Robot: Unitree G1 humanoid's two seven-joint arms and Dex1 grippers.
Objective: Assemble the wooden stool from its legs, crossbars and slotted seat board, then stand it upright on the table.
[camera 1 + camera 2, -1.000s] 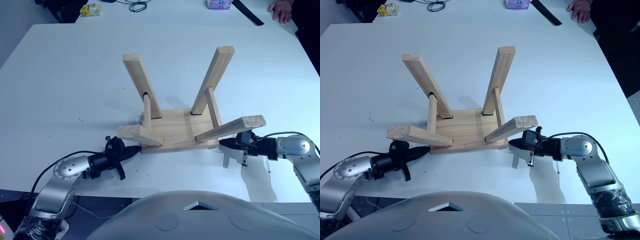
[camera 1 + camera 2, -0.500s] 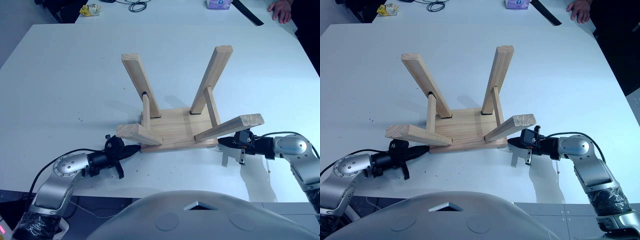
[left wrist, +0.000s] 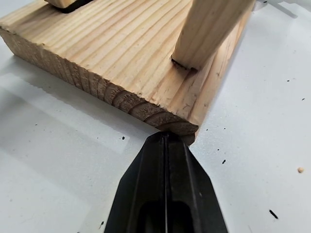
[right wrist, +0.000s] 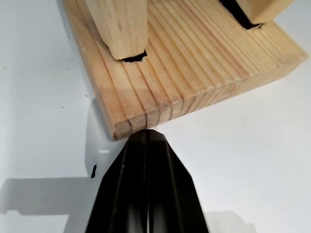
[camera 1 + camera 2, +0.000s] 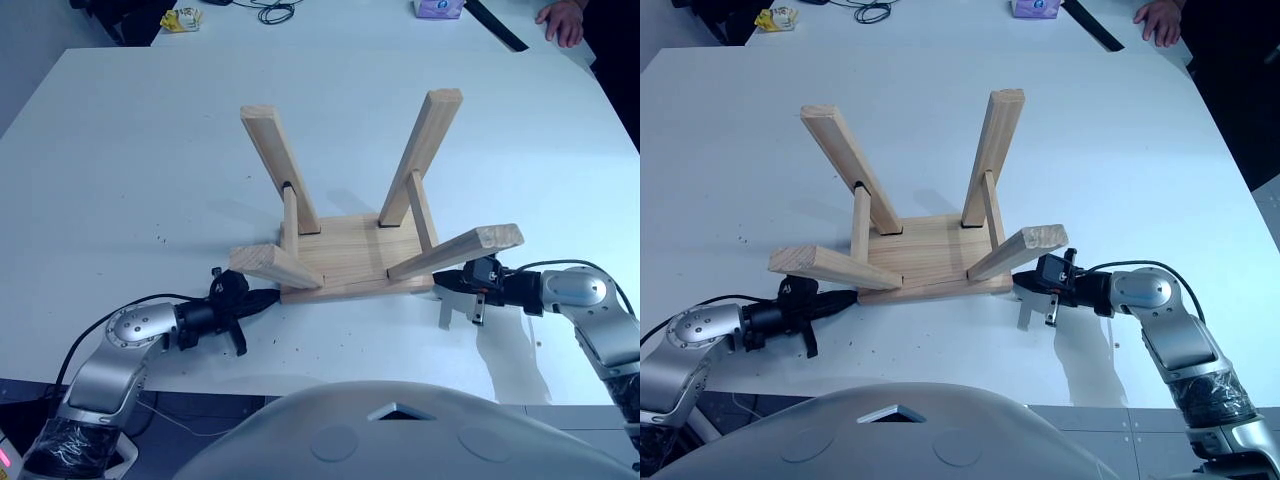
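Left wrist view showed your left gripper (image 3: 166, 136) closed and empty, tip against the seat board (image 3: 112, 53) corner; right gripper (image 4: 146, 132) likewise. With the stool (image 5: 352, 252) inverted on the table (image 5: 130, 150), you next needed to upend it.

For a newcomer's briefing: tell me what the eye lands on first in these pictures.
The pale wooden stool sits upside down in the middle of the white table, with its four legs splayed upward. At the two near corners of its seat board, the left arm's black jaws and the right arm's black jaws, both shut, point their tips at the wood, one from each side.
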